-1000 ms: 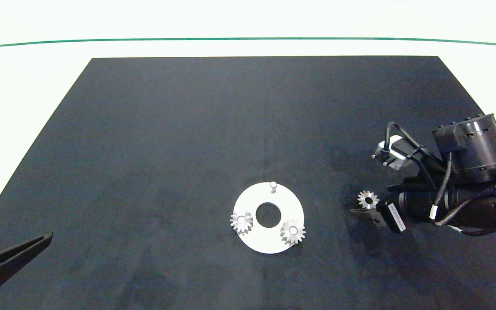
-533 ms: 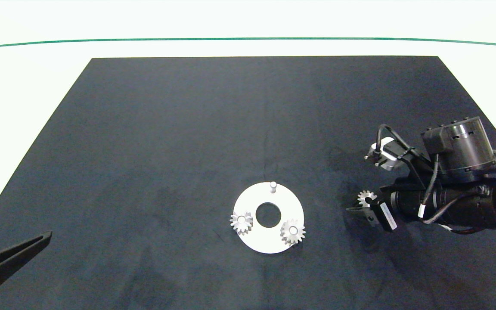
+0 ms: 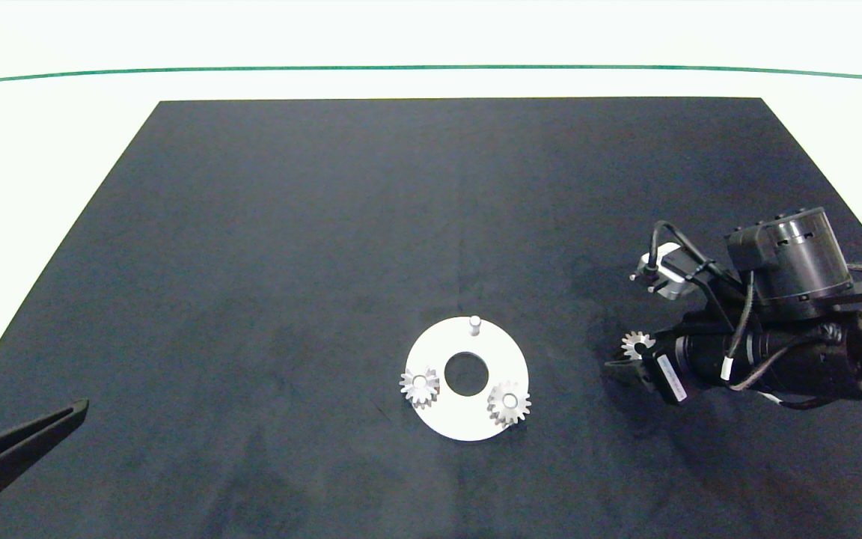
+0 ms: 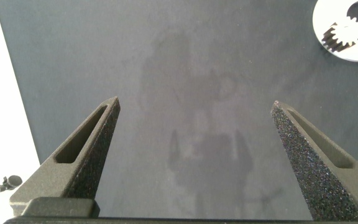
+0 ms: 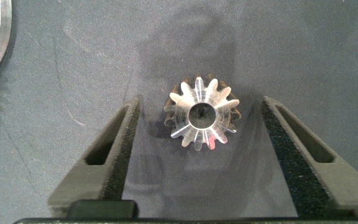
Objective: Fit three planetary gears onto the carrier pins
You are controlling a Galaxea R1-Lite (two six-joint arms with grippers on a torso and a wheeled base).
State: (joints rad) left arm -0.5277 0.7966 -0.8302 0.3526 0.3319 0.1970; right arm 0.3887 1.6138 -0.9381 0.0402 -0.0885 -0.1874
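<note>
We see bare mat [image 3: 289, 247] all round the disc [image 3: 467, 427] | free pin [image 3: 474, 323] unblocked | two seated gears [image 3: 420, 386] crowd its near side | loose gear [image 5: 201, 113] has gaps to both fingers [image 5: 120, 149]

Right end effector [image 5: 201, 155] low, fingers spread, left end effector [image 4: 194, 155] parked, agape

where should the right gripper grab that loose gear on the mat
Grip the loose gear across its toothed rim, coming from above. It lies flat on the mat, and the right gripper, open, already straddles it with one finger either side.
</note>
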